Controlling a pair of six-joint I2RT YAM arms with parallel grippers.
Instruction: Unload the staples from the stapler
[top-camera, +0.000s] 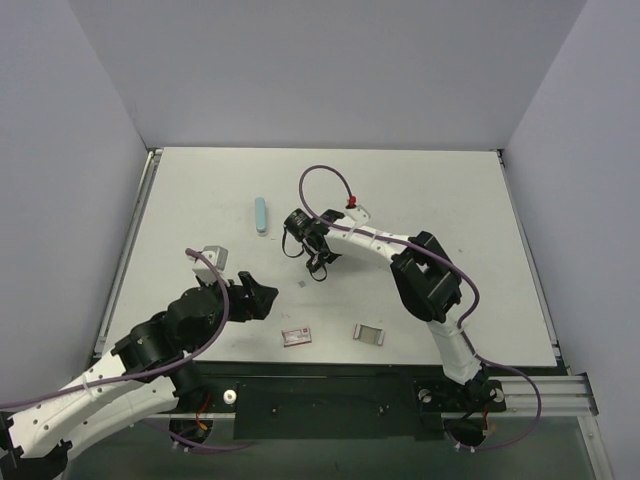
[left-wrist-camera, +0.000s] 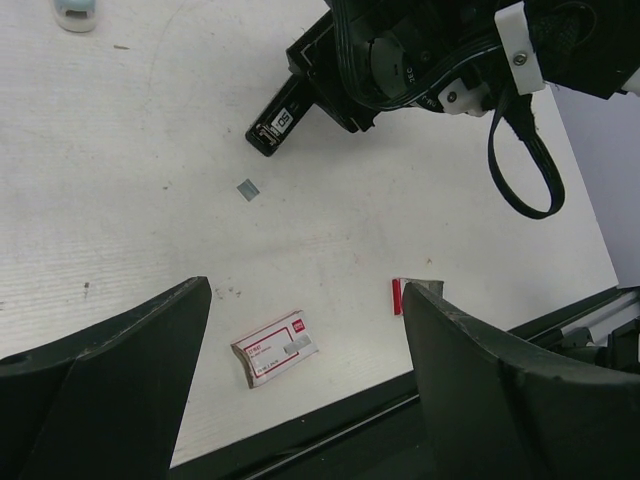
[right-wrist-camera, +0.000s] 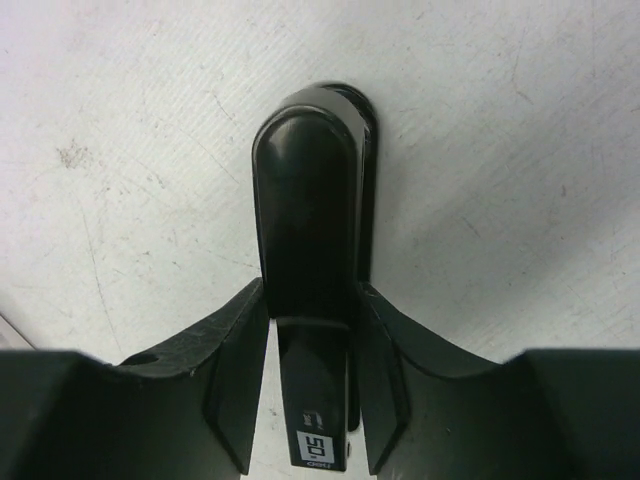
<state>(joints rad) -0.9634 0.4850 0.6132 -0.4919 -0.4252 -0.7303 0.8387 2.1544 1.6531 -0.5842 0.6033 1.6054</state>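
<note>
A white desk (top-camera: 420, 200) is seen enclosed by plain walls, with both arms mounted at its near edge. The right arm (top-camera: 430, 285) is stretched towards the middle of the desk, and the left arm (top-camera: 160, 345) is folded low at the near left. The black stapler (right-wrist-camera: 305, 230) is found near the centre of the desk, gripped along its sides by the right fingers (right-wrist-camera: 235, 370), which are closed narrowly against it with its rounded end pointing away from the wrist. Whether it rests on the desk or is held just above it cannot be told. The left fingers (left-wrist-camera: 120, 380) are spread wide with nothing held between them and are kept well apart from the stapler. A pale blue oblong object (top-camera: 261, 215) is laid to the left of the stapler, nearer the far side. Two small boxes are laid close to the near edge: a red-and-white box (top-camera: 297, 337) and, to its right, a second box (top-camera: 369, 334). A small grey piece (left-wrist-camera: 247, 188) is seen on the bare desk between the stapler and the red-and-white box.
</note>
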